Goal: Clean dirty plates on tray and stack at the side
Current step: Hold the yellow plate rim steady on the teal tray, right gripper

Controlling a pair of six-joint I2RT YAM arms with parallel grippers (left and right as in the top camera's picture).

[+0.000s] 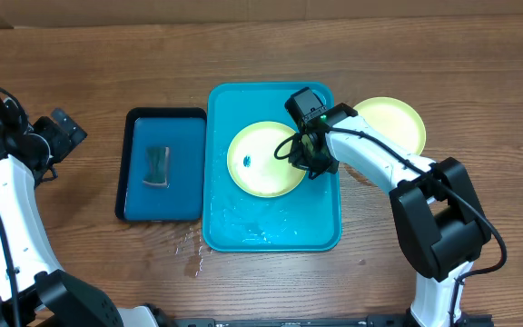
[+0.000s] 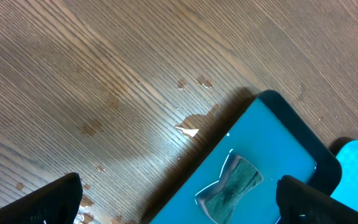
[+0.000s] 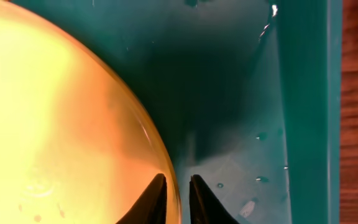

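Note:
A pale yellow-green plate [image 1: 263, 160] with a small blue smear lies in the turquoise tray [image 1: 271, 232]. My right gripper [image 1: 314, 165] is shut on this plate's right rim; in the right wrist view one finger is inside the rim and one outside [image 3: 178, 200], with the plate [image 3: 55, 124] filling the left. A second yellow-green plate [image 1: 391, 123] lies on the table right of the tray. The light blue plate is not in view. My left gripper [image 2: 179, 205] is open, above the table left of the small dark-blue tray.
A dark-blue black-rimmed tray [image 1: 189, 145] holds water and a grey-green sponge [image 1: 157, 165], also in the left wrist view [image 2: 232, 186]. Water drops lie on the wood by this tray [image 2: 188, 127] and in front of the turquoise tray [image 1: 192, 254].

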